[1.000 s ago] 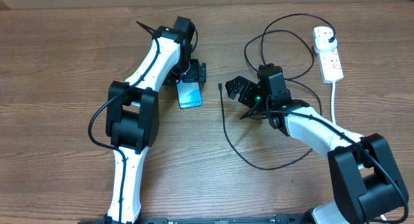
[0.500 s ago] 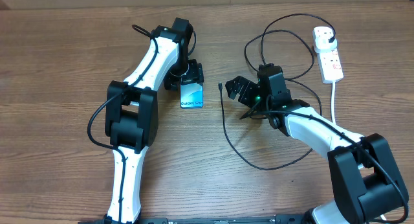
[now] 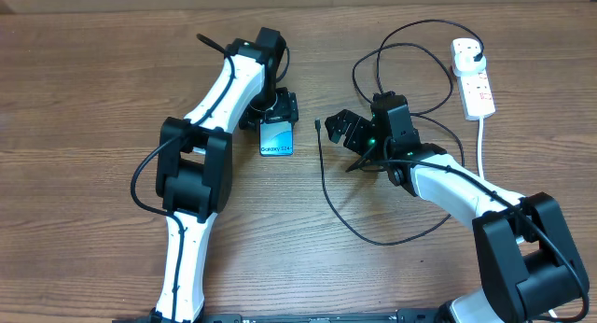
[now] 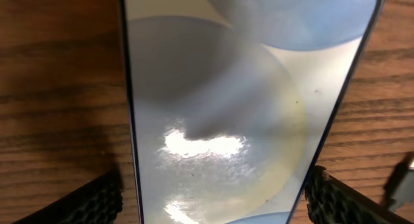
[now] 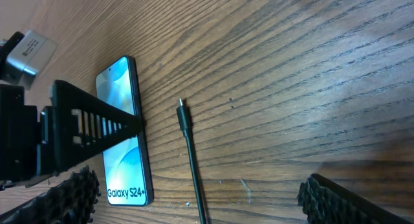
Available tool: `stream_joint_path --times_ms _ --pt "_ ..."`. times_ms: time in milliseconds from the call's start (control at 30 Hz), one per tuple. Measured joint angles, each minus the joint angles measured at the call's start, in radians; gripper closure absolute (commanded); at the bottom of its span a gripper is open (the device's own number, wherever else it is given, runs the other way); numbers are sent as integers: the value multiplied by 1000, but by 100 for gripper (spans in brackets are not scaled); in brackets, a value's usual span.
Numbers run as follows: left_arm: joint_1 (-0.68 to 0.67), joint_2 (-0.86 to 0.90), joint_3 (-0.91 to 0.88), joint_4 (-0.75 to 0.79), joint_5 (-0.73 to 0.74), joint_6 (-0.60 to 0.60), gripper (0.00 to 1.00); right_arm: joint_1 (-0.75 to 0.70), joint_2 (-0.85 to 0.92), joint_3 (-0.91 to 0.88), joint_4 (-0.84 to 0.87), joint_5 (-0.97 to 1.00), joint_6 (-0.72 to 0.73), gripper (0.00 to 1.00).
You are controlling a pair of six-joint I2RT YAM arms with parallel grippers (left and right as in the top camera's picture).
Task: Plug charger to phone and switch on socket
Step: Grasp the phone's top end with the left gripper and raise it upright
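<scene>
Wooden table (image 3: 84,99), phone (image 3: 276,136) between left pincer (image 3: 277,109) fingers

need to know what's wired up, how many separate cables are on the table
2. The long thin black charger cable loops from its plug in the small white socket strip to its tip beside the slim blue-screened phone. The thick white lead runs from the strip toward the table's near edge.

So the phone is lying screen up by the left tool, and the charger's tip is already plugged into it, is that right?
Not quite. The phone does lie screen up by the left tool, but the charger is not plugged in: the right wrist view shows its tip lying on the wood beside the phone, with a gap between them.
</scene>
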Motion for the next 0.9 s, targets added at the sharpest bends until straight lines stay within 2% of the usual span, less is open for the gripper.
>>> stream_joint_path --times_ms 167,467,900 --pt "-42 1 -6 17 -94 38 3 0 0 0 0 0 0 0" --pt "-66 0 -6 23 -146 52 4 0 0 0 0 0 0 0" --pt "-69 -14 -34 52 -140 -16 8 0 0 0 0 0 0 0"
